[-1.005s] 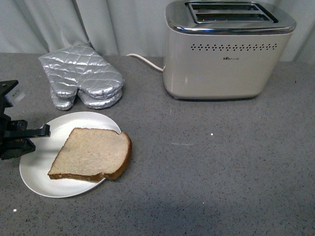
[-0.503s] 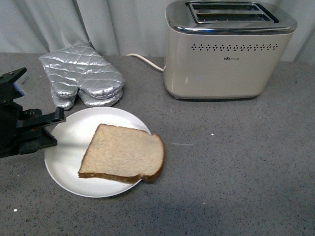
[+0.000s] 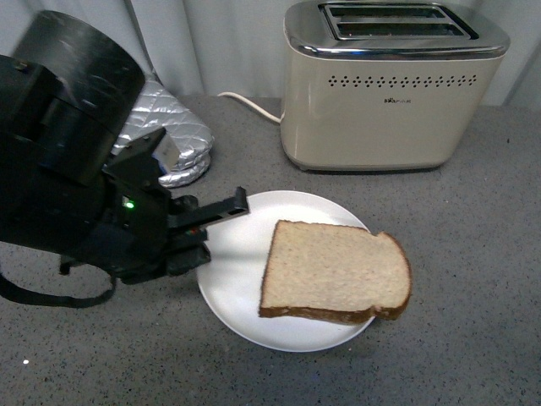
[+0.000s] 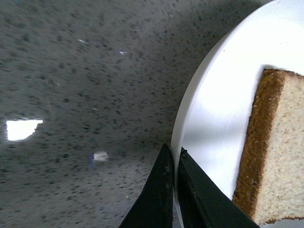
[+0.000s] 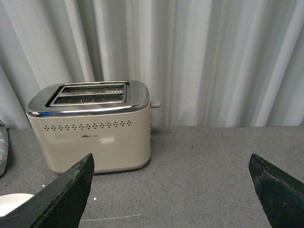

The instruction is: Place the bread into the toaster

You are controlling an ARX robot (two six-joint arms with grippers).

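Observation:
The bread (image 3: 334,271), a light-brown slice with a dark crust, lies on the round white plate (image 3: 245,245) in the middle of the grey counter. My left gripper (image 3: 215,222) is shut on the plate's left rim. In the left wrist view the jaws pinch the rim (image 4: 175,156), with the bread (image 4: 275,152) beside them. The cream toaster (image 3: 393,85) with a chrome top stands at the back, its two slots empty. It also shows in the right wrist view (image 5: 92,126). My right gripper (image 5: 171,164) is open and empty above the counter, off to the toaster's right.
Silver quilted oven mitts (image 3: 173,139) lie at the back left, partly hidden behind my left arm. The toaster's white cord (image 3: 249,103) runs along the back. A pale curtain (image 5: 213,57) hangs behind the counter.
My left gripper has dragged the plate with the bread to the right, from the front left to the middle in front of the toaster. My left arm now fills the left side.

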